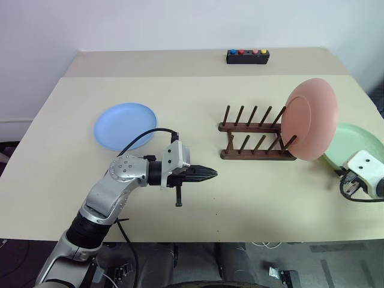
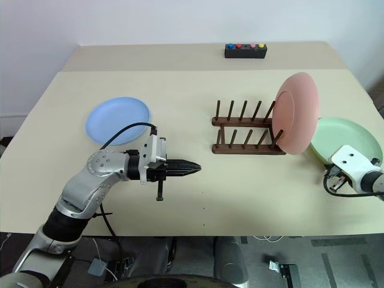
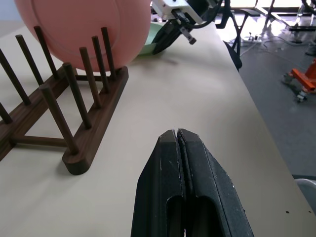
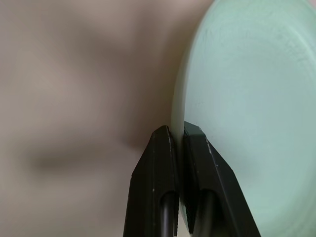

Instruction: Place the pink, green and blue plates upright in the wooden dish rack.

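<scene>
- The wooden dish rack (image 1: pixel 255 135) is seen right of centre: dark brown, two parallel base bars, each set with a row of upright pegs.
- The pink plate (image 1: pixel 311 118) is stood upright at the rack's right end, between the pegs.
- The green plate (image 1: pixel 355 146) is laid at the right edge, partly hidden behind the pink plate.
- The blue plate (image 1: pixel 125 125) is laid flat at centre left, well apart from the rack.

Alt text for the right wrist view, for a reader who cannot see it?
The right gripper is shut on the rim of the green plate, one black finger on each side of the edge. The beige table lies blurred beyond.
</scene>
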